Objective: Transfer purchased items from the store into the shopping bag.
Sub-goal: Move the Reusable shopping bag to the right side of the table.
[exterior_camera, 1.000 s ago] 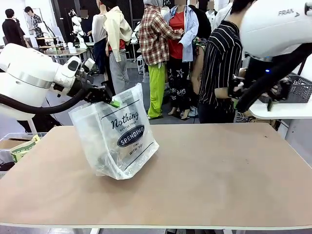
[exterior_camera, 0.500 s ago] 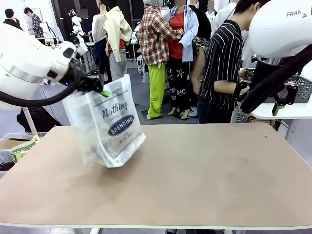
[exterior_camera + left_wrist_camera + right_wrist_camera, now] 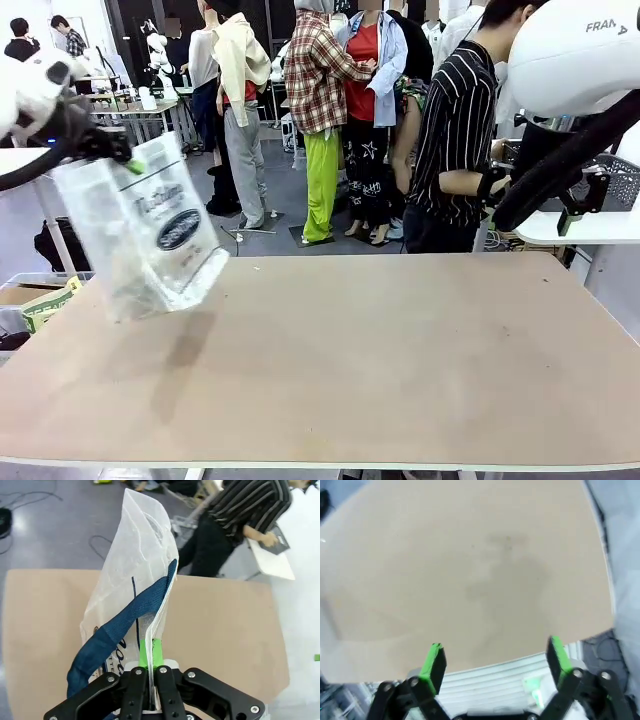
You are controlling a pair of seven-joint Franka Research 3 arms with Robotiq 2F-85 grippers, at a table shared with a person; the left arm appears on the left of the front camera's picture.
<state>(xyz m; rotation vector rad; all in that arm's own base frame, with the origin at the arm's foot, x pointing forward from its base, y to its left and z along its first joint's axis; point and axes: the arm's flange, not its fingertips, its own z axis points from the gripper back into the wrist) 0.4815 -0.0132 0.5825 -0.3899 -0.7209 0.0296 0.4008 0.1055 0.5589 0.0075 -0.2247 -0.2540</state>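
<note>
The shopping bag (image 3: 150, 232), translucent with an oval logo, hangs tilted in the air over the table's left edge. My left gripper (image 3: 122, 157) is shut on its top rim. In the left wrist view the green pads (image 3: 150, 651) pinch the bag's rim (image 3: 145, 555) beside a navy strap handle (image 3: 122, 627). I cannot make out any purchased items inside it. The store, a dark grey mesh basket (image 3: 618, 180), stands on a white side table at far right. My right gripper (image 3: 583, 200) hangs open near it, with nothing between its fingers (image 3: 433, 661) and the table (image 3: 470, 570) below.
A person in a striped shirt (image 3: 455, 130) stands at the far right side of the table (image 3: 400, 350), holding something dark. A bin with a cardboard box (image 3: 40, 302) sits low at the left. The white side table (image 3: 565, 228) adjoins the right edge.
My left arm has lifted the bag off the table and swung it up and to the left. The right arm has barely moved and stays open.
</note>
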